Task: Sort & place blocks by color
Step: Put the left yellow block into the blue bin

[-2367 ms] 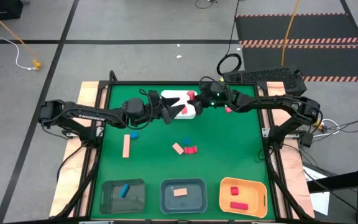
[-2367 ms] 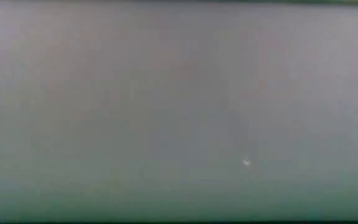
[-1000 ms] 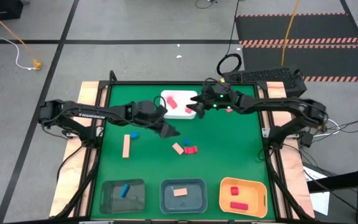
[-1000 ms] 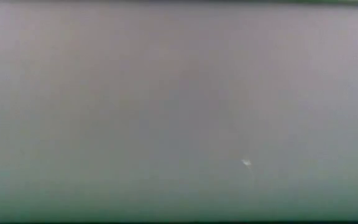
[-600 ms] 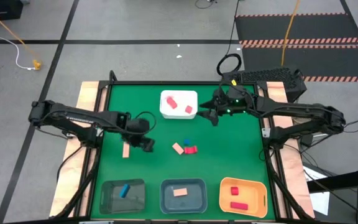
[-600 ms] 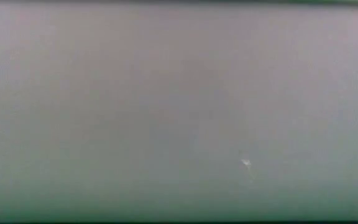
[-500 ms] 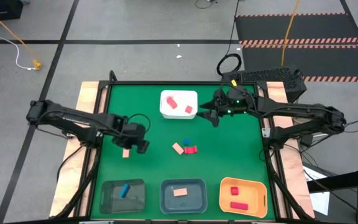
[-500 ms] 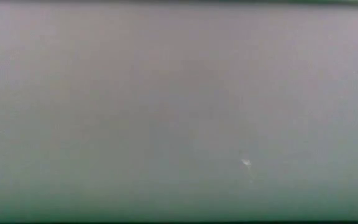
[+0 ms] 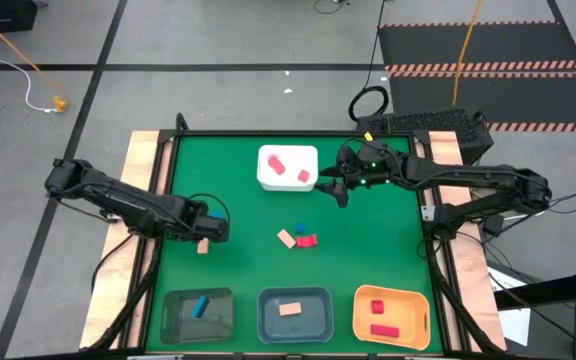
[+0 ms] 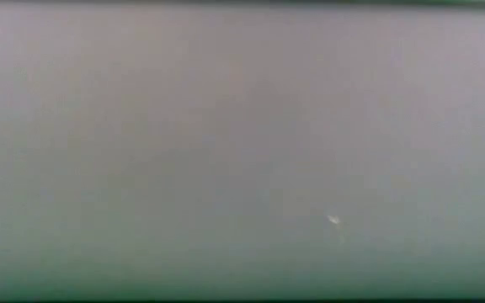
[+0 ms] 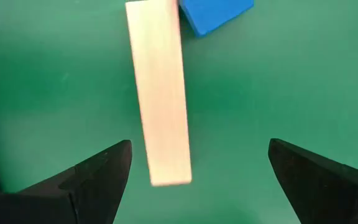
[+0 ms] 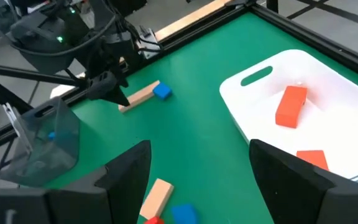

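The left claw (image 11: 191, 171) hangs low over the green tabletop (image 9: 388, 240), fingers spread wide and holding nothing. A long tan bar (image 11: 158, 93) lies flat on the tabletop just ahead of this claw, its near end between the two fingertips (image 11: 107, 168) but closer to one of them, touching neither. A small blue block (image 11: 215, 12) lies at the far end of the bar, just beside its corner. In the high view the left claw (image 9: 211, 228) covers most of the bar, and only the near end of the tan bar (image 9: 202, 246) shows.

The right claw (image 9: 334, 188) waits above the tabletop just beside the white tray (image 9: 286, 168), fingers spread and empty. Two red blocks (image 12: 291, 106) lie inside the white tray (image 12: 253, 109). In front of the right claw, near the middle of the tabletop, a short tan block (image 9: 286, 238), a second blue block (image 9: 301, 229) and a red block (image 9: 308, 241) lie close together.

Along the near edge stand three bins: a clear bin (image 9: 196, 312) holding a blue piece, a grey bin (image 9: 295, 315) holding a tan piece, and an orange bin (image 9: 391, 317) holding two red pieces. The low view shows only grey blur.
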You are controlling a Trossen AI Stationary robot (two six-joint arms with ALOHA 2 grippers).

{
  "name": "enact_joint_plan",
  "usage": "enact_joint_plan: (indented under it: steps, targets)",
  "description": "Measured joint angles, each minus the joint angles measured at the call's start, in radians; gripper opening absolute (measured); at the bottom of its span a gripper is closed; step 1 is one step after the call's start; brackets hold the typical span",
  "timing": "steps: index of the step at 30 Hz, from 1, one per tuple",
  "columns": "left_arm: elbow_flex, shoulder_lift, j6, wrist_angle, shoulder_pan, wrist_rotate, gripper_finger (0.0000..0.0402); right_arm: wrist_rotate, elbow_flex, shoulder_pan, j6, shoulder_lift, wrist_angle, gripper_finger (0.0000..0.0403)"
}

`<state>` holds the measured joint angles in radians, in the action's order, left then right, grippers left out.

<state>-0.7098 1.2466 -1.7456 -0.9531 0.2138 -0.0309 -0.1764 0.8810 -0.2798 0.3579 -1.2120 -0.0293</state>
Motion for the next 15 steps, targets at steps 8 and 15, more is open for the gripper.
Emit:
enact_joint_plan:
  steps: [8, 15]
  targets:
    - [0.144, -0.001, -0.07, 0.12, 0.0, -0.007, 0.0376, -0.001, 0.0, 0.0, -0.007, -0.012, 0.004, 0.026]
    - [0.2, -0.005, -0.066, 0.213, 0.0, -0.009, 0.0376, -0.002, 0.0, 0.0, -0.005, -0.013, 0.002, 0.026]
